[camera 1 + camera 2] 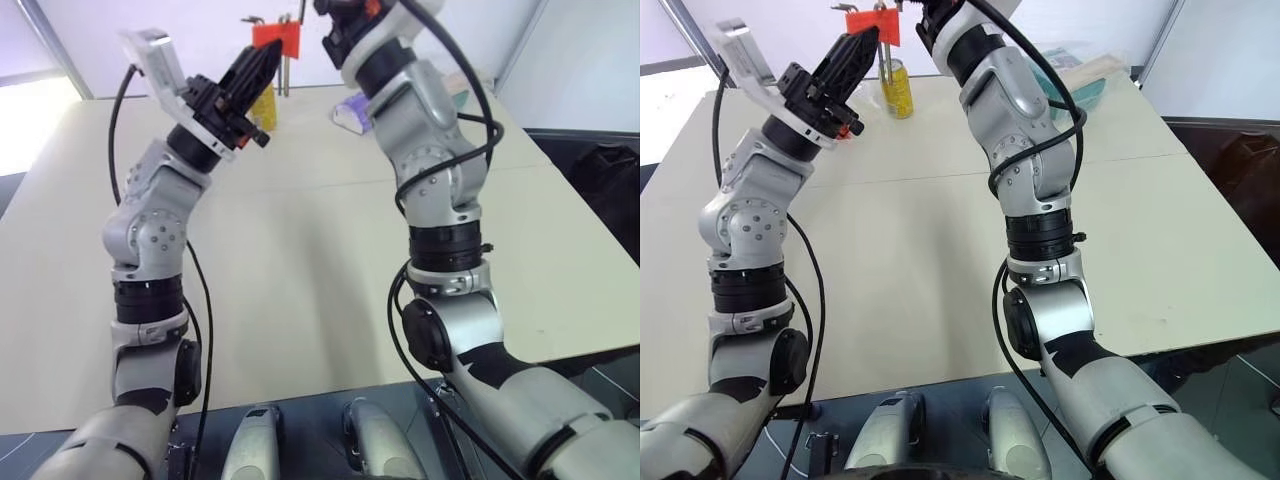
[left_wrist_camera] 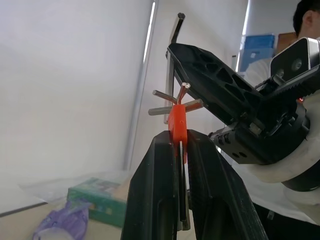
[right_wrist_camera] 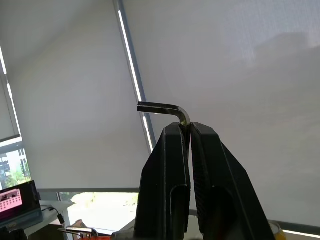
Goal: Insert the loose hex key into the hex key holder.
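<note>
Right wrist view: my right tool (image 3: 189, 131) has its two black fingers pressed together on the loose hex key (image 3: 165, 108), pinching it just under the bend, so the short bent end sticks out sideways past the fingertips against a pale window blind. Most of the long shank is hidden between the fingers.

In the left wrist view my left tool (image 2: 180, 145) is pinching the hex key holder (image 2: 177, 126), the orange-red block clamped edge-on between the fingertips, with a few thin metal keys fanning out of its far end. My right tool crosses close behind the holder there, and the loose hex key's long shank rises upright just beside the holder, its bent end above the black fingers. Whether the shank touches the holder I cannot tell.

From the left eye view both arms are raised over the table (image 1: 300, 260), and the two tools meet toward 12 o'clock. The holder shows orange-red at the tip of my left tool, and my right tool sits just to its 3 o'clock side, partly cut off by the frame edge.

Farther out on the table, at about 12 o'clock beyond the tools, stands a yellow can (image 1: 897, 90), and toward 1 o'clock lie a purple wrapped item (image 1: 352, 113) and a green box (image 2: 100, 195). A person in a white top (image 2: 260, 70) stands beyond the table.
</note>
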You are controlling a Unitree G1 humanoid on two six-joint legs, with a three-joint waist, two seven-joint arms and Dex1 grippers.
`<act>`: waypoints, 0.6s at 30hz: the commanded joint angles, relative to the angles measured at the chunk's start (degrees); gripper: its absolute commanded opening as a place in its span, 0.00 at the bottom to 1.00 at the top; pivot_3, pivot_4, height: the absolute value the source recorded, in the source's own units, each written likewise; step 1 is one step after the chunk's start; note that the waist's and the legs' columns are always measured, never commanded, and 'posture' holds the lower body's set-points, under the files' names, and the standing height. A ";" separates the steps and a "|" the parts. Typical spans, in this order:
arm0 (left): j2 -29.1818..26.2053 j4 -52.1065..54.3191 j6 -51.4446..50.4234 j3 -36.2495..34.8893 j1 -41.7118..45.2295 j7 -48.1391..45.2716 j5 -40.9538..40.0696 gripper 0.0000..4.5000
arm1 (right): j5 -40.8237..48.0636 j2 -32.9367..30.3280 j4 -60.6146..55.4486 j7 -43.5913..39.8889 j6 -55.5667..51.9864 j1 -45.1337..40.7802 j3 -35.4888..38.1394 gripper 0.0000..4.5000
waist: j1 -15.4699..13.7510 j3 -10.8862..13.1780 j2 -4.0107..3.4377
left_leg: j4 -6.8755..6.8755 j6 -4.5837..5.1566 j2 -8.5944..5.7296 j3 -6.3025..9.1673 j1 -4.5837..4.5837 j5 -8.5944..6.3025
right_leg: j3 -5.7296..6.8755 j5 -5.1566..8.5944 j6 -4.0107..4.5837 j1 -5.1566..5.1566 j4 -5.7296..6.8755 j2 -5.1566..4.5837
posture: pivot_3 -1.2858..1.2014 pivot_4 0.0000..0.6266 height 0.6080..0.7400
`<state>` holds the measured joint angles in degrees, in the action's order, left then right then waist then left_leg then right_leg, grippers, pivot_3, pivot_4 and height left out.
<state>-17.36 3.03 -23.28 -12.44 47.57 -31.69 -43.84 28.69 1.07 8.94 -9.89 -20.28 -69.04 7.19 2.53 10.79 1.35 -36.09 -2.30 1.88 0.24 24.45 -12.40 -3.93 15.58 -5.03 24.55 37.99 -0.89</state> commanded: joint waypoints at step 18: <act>-0.26 0.41 1.80 -0.82 0.60 -1.26 1.24 0.00 | 0.22 -0.13 -3.35 -0.55 0.56 -2.46 0.05 0.01 | 0.00 0.00 0.00 | 0.00 0.00 0.00 0.00 0.00 0.00 | 0.00 0.00 0.00 0.00 0.00 0.00 | 0.52 0.24 1.00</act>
<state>-17.37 2.33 -23.10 -12.45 47.45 -32.50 -42.68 28.41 1.06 8.86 -10.07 -20.09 -70.12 7.22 2.53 10.79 1.35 -36.09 -2.30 1.88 0.24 24.45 -12.40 -3.93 15.58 -5.03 24.55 37.99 -0.89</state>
